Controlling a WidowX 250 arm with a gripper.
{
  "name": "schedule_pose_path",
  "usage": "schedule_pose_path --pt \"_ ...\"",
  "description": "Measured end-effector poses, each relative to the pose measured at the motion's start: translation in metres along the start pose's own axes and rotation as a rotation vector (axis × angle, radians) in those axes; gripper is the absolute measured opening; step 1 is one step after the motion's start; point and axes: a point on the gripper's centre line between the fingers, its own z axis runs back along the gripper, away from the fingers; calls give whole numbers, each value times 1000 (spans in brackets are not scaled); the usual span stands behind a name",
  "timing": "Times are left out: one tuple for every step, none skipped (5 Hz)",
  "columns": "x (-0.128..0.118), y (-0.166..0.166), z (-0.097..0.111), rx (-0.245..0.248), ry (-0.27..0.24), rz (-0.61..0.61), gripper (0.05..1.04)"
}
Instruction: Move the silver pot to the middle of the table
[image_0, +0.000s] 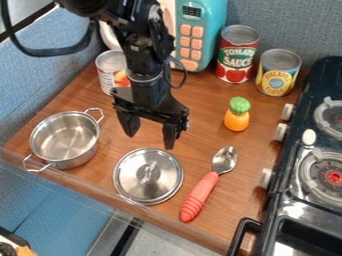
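The black gripper (151, 138) hangs over the wooden table, its two fingers spread apart with nothing between them. Down and to its left, the silver pot (65, 139) stands upright and empty near the table's left front edge, one handle toward the back and the other toward the front. Gripper and pot are apart. A silver lid (147, 175) lies flat on the table to the right of the pot, just in front of the gripper.
A red-handled spoon (207, 185) lies right of the lid. Behind it stands a toy pineapple (237, 115). Cans (238, 54) and a teal toy microwave (200, 30) line the back. A black stove (314, 150) borders the right side; the table (190, 155) is brown wood.
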Motion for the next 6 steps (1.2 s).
schedule_pose_path --pt "-4 0 -7 0 31 1 1001" --pt "-1 13 -6 10 20 42 1001" --pt "7 28 -4 20 1 84 1001" --pt "10 50 -5 40 -6 137 1001" --pt "6 66 -19 67 15 167 1001" --pt "0 80 -36 92 58 194 1001"
